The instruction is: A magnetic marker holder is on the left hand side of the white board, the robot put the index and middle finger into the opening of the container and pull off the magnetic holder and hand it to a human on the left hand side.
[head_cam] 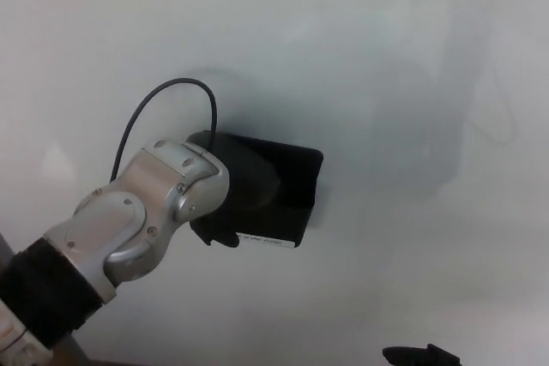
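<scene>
- The left robot hand (236, 203) comes in from the lower left and is pushed into the holder (279, 190); its dark fingers disappear into the opening and a fingertip (225, 236) shows below the lower left corner. It looks closed on the holder, hooked in more than pinching it.
- The holder is a black box with its long axis running left to right. It sits tilted, its right end lowered and its labelled lower edge facing down toward us.
- It lies right at the hand, just right of the silver wrist (146, 212), so the left arm is plainly the nearer one.
- Behind it is the whiteboard (386, 57). I judge from the tilt and the shadow that the holder is peeling off, but whether an edge touches the board I cannot tell.
- The right robot hand (420, 356) is only a dark tip at the bottom edge, well apart; I cannot tell how it is set.
- Next, I judge, comes a pull away from the board, then a swing left; no person is in view.
</scene>
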